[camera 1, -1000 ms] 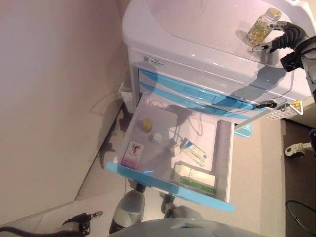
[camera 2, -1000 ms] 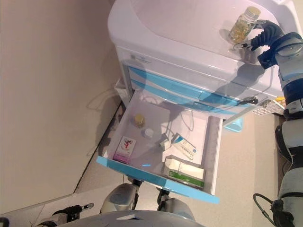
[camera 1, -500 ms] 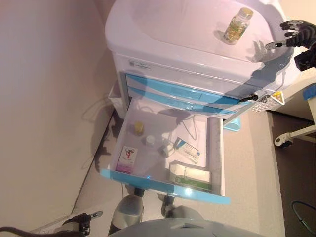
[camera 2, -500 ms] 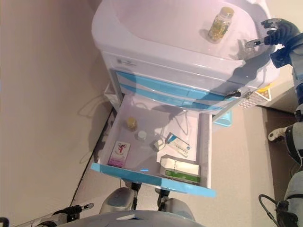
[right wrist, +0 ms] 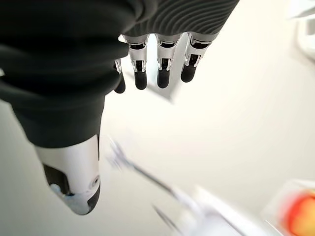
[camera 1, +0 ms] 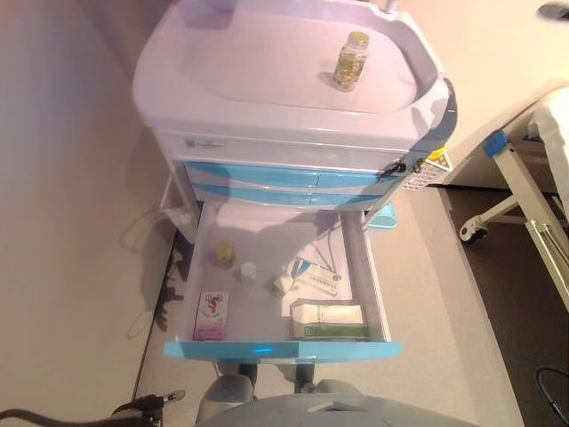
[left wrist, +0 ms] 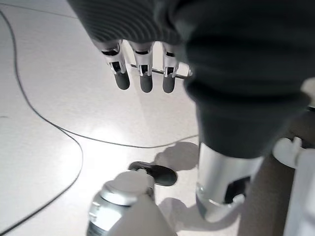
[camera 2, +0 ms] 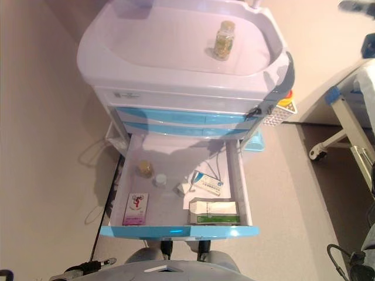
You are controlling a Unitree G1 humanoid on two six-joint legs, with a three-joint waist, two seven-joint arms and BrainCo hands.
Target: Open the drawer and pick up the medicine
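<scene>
The white cart (camera 1: 267, 124) has its lowest blue-fronted drawer (camera 1: 280, 350) pulled open. Inside lie a green-white medicine box (camera 1: 329, 320), a blue-white box (camera 1: 316, 277), a pink box (camera 1: 211, 315), a small white box (camera 1: 282, 285), a yellow-capped vial (camera 1: 223, 254) and a white cap (camera 1: 247, 270). A bottle of yellow capsules (camera 1: 351, 60) stands upright on the cart's top. My right hand (right wrist: 162, 69) is open and empty, off the cart at the far right (camera 2: 353, 6). My left hand (left wrist: 143, 81) is open and empty, low over the floor (camera 1: 151, 402).
A wall runs along the left of the cart. A white frame with a blue corner (camera 1: 502, 147) and a castor (camera 1: 469, 233) stands at the right. A small white basket (camera 1: 427, 169) hangs on the cart's right side, with a blue bin (camera 1: 382, 218) below it.
The camera has turned, so the cart now looks upright. My right hand has drawn away from the capsule bottle to the far right. The bottle stays on the cart top.
</scene>
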